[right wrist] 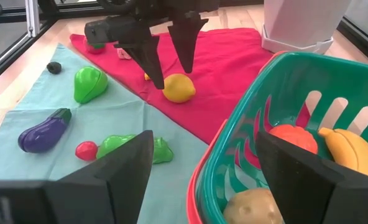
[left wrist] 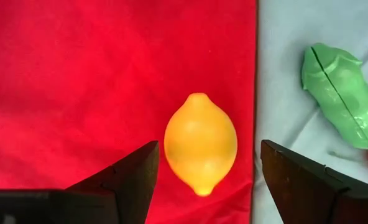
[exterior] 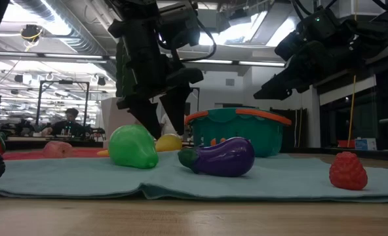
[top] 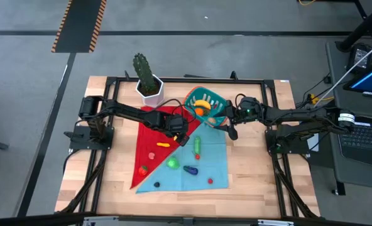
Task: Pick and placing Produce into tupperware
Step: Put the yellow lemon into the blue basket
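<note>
The yellow lemon (left wrist: 201, 143) is lying on the red cloth (left wrist: 78, 74) just beside its edge with the blue cloth (left wrist: 283, 37), the left gripper (left wrist: 209, 180) hanging spread around it untouching, while the right gripper (right wrist: 202, 174) is waiting spread over the tupperware (right wrist: 265, 87) rim.

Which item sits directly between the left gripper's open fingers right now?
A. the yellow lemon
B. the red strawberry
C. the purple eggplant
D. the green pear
A: the left wrist view shows the yellow lemon lying on the red cloth framed between the open fingers of the left gripper, not yet gripped.
</note>
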